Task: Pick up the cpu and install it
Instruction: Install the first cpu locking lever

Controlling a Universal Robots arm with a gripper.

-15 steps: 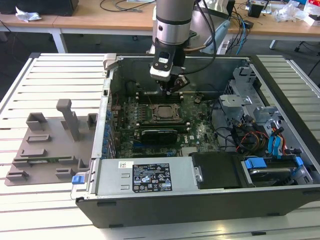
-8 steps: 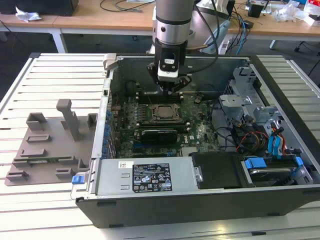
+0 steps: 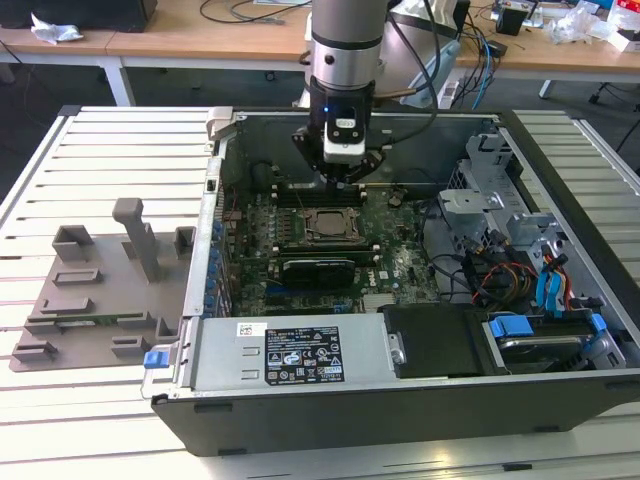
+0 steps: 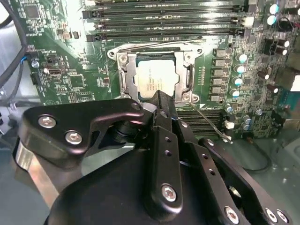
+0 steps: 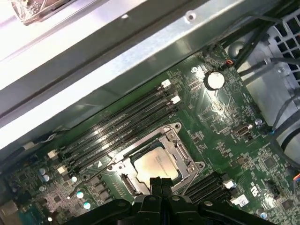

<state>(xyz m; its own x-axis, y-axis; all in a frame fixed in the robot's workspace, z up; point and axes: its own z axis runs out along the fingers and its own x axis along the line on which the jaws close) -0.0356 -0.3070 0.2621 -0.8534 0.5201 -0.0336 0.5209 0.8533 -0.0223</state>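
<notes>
black gripper (image 4: 160,97) up close, fingers pinched together, tip right over the near edge of the cpu (image 4: 157,77), cpu sitting flat in its metal socket frame (image 4: 124,75), memory slots (image 4: 164,21) just beyond, green motherboard (image 4: 70,84) all around

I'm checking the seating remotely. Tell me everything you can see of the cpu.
The cpu is a small flat square chip with a pale silvery metal top and a thin dark green rim. It lies flat inside the metal socket frame on the green motherboard. The shut claw hangs over one edge; contact cannot be told.
</notes>
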